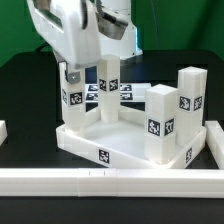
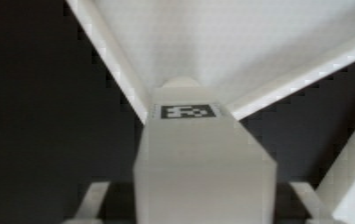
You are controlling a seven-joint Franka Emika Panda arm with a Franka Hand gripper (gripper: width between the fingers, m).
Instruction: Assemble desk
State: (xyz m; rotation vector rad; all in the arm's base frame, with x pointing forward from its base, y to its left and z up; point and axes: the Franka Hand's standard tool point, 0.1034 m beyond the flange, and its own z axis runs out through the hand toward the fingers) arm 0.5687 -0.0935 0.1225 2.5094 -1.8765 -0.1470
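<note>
The white tray-like tabletop (image 1: 120, 150) lies rim up in the middle of the table, with several white tagged legs standing in it. My gripper (image 1: 72, 72) hangs over the leg (image 1: 72, 98) at the exterior view's left corner. In the wrist view that leg (image 2: 195, 150) stands between my fingers (image 2: 96, 200), tag facing up. My gripper (image 2: 200, 208) is closed on the leg and gripping it. The tabletop's inside (image 2: 245, 40) shows beyond the leg. Other legs stand at the back middle (image 1: 107, 85), back right (image 1: 190, 95) and front right (image 1: 160, 122).
The marker board (image 1: 127, 93) lies flat behind the tabletop. Long white border rails run along the front (image 1: 100, 181), the exterior view's right (image 1: 214, 140) and left (image 1: 3, 130). The table surface is black.
</note>
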